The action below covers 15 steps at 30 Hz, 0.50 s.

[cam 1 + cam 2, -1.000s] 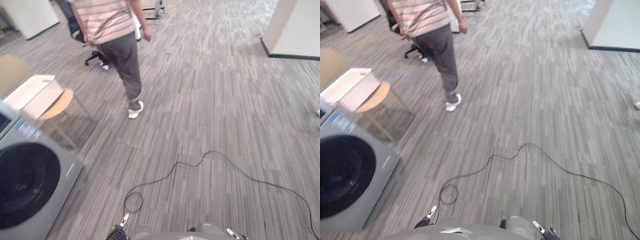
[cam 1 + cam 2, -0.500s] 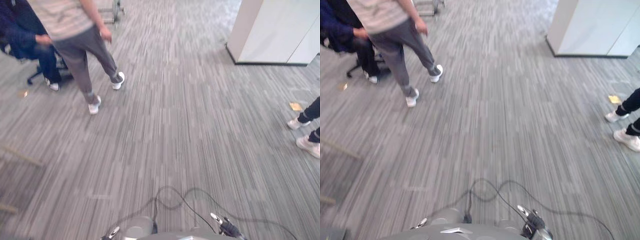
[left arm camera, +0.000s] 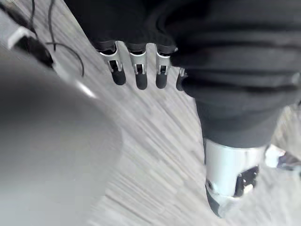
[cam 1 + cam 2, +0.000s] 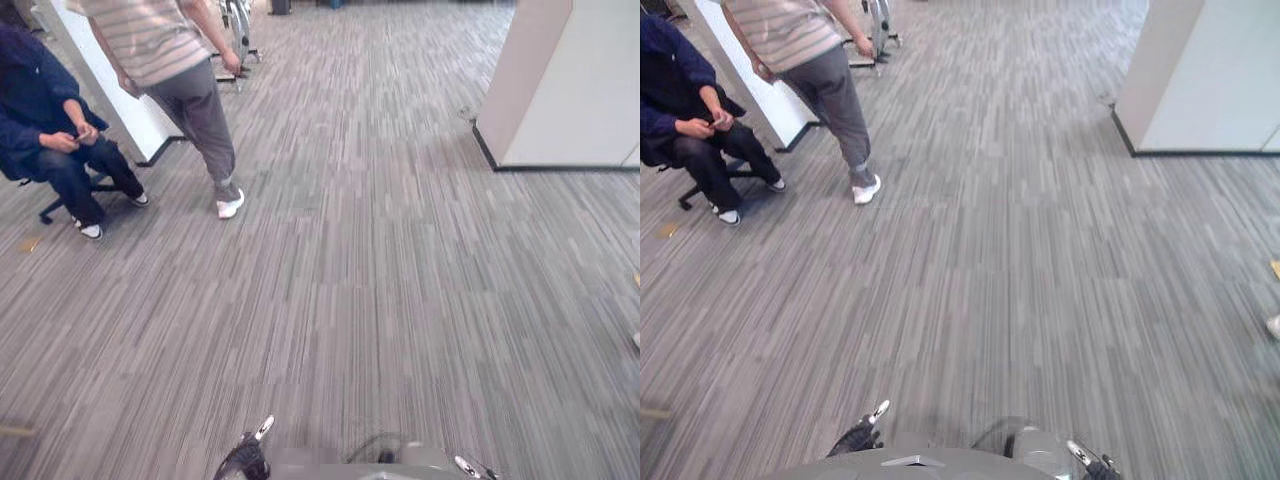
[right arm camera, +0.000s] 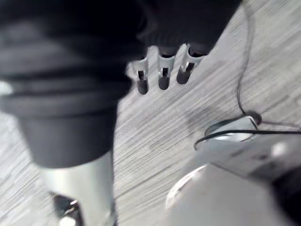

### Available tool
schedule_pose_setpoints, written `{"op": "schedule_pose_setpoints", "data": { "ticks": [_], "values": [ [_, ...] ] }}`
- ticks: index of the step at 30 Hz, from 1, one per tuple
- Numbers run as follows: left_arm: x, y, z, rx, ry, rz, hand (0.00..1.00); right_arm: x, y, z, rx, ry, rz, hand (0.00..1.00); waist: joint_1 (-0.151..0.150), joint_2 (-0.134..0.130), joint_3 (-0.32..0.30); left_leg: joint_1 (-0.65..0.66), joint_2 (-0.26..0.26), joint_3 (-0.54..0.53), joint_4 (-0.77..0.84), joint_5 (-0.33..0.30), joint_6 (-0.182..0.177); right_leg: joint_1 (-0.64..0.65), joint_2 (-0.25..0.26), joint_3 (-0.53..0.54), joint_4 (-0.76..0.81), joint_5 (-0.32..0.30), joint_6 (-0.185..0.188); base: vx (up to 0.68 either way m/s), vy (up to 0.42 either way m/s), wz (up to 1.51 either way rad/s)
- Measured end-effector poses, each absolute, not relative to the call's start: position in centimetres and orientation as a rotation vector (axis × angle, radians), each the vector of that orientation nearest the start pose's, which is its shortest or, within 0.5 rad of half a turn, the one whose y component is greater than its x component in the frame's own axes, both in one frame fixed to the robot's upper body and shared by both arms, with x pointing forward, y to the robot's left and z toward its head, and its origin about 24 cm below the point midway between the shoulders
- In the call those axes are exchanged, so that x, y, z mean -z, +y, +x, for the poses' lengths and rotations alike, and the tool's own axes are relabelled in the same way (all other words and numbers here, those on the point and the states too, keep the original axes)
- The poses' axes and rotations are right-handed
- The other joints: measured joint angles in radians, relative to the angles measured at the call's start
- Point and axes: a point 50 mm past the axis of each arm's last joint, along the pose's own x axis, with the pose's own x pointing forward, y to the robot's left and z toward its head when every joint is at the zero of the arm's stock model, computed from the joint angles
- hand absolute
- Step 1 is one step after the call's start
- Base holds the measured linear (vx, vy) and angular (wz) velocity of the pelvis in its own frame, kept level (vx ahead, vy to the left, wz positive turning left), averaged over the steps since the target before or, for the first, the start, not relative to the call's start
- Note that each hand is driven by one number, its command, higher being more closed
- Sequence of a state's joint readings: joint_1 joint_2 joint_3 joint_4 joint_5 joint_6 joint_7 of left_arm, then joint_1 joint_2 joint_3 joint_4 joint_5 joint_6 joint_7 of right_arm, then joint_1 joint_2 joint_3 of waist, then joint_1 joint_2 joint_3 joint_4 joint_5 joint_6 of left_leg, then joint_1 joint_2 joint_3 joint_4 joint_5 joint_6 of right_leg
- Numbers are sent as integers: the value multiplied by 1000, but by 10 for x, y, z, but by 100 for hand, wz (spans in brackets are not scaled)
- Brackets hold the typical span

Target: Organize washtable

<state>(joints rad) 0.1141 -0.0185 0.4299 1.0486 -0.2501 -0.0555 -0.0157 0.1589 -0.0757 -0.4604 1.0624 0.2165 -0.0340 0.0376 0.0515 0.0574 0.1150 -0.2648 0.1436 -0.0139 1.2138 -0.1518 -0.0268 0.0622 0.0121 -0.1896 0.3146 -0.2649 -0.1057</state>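
Entry: left hand (image 3: 137, 75) and right hand (image 5: 162, 70), fingers loosely straight, holding nothing (probably hung low for walking). Carpet (image 4: 400, 300) at 12 o'clock; seated person (image 4: 45, 120) and standing person (image 4: 165, 50) at 10 o'clock.

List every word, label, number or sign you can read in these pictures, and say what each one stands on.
No text can be read in any view.
White panel by the standing person: bare, no print to be seen.
White cabinet: bare, no print to be seen.
Yellowish scrap on the carpet: too small to tell whether it carries print.
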Motion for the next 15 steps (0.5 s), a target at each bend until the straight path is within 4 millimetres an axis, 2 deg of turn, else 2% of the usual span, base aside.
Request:
{"op": "schedule_pose_setpoints", "data": {
  "ticks": [1, 2, 3, 4, 5, 6, 7, 8, 9, 10, 11, 12, 13, 14, 15],
  "values": [
    [166, 205, 63, -576, 1055, -423, 0, 161, -230, 69, 561, 1050, 357, 0, 20, -28, 9, -63, -41, 54, -154, -50, -1, 83, -19, 20, -59, -4, 19, 270, -149, -57],
    [167, 208, 55, -584, 1074, -413, 0, 160, -226, 81, 531, 1031, 357, 0, 27, -40, 11, -83, -60, 72, -271, -55, -5, 120, -26, 40, -90, -10, 31, -107, 46, -95],
    [170, 206, 34, -602, 1135, -411, 0, 158, -220, 99, 500, 994, 368, 0, 38, -45, 11, -108, -84, 102, -561, -36, -13, 192, -33, 78, -145, -18, 66, -178, 102, -100],
    [172, 203, 23, -614, 1166, -417, 0, 156, -217, 109, 493, 962, 383, 0, 53, -33, 3, -114, -89, 102, -782, 12, -19, 235, -29, 105, -181, -28, 82, -28, 152, -122],
    [174, 195, 5, -615, 1226, -424, 0, 153, -218, 116, 483, 935, 375, 0, 76, -5, -5, -139, -88, 62, -912, 112, -12, 290, -9, 150, -205, -34, 90, 249, 102, -102],
    [175, 191, -6, -618, 1262, -427, 0, 155, -215, 114, 473, 948, 374, 0, 86, -2, -13, -135, -92, 49, -885, 182, -3, 306, -8, 171, -189, -34, 90, 652, 67, -84],
    [176, 190, -24, -627, 1325, -420, 0, 159, -205, 107, 463, 976, 390, 0, 90, -40, -41, -119, -127, 70, -852, 200, 49, 272, -51, 193, -70, -39, 98, 759, 7, -39],
    [174, 196, -35, -635, 1357, -396, 0, 160, -202, 102, 465, 985, 401, 0, 82, -77, -61, -110, -160, 82, -835, 151, 66, 196, -87, 209, 105, -24, 123, 758, 39, 3],
    [174, 199, -34, -632, 1358, -381, 0, 162, -203, 96, 489, 999, 413, 0, 63, -103, -67, -100, -194, 78, -802, 104, 88, 126, -105, 234, 285, 44, 171, 612, 59, 53],
    [174, 203, -29, -622, 1349, -364, 0, 164, -206, 85, 529, 1020, 430, 0, 46, -122, -39, -44, -232, 66, -771, 48, 113, 61, -111, 262, 512, 207, 238, 526, 46, 75],
    [174, 210, -21, -612, 1336, -346, 0, 166, -207, 76, 556, 1044, 443, 0, 35, -128, -10, 49, -263, 47, -774, -1, 129, 3, -132, 230, 701, 231, 237, 360, 1, 63],
    [173, 213, -16, -598, 1325, -332, 0, 167, -208, 71, 566, 1054, 444, 0, 32, -118, -7, 92, -267, 34, -784, -25, 134, -32, -136, 204, 767, 211, 207, 167, -65, 44],
    [172, 218, -2, -567, 1292, -301, 0, 169, -209, 61, 583, 1072, 454, 0, 28, -91, -2, 191, -263, 5, -833, -60, 146, -103, -130, 146, 814, 145, 146, -23, -74, 22],
    [170, 219, 17, -545, 1232, -292, 0, 167, -213, 61, 607, 1049, 471, 0, 19, -77, -5, 274, -252, -19, -897, -82, 152, -205, -116, 101, 786, 77, 121, -110, -67, 21],
    [169, 219, 29, -526, 1196, -286, 0, 166, -215, 63, 613, 1035, 472, 0, 10, -73, -4, 312, -244, -30, -920, -92, 151, -252, -106, 76, 742, 48, 113, -317, -46, 42]
  ]
}}
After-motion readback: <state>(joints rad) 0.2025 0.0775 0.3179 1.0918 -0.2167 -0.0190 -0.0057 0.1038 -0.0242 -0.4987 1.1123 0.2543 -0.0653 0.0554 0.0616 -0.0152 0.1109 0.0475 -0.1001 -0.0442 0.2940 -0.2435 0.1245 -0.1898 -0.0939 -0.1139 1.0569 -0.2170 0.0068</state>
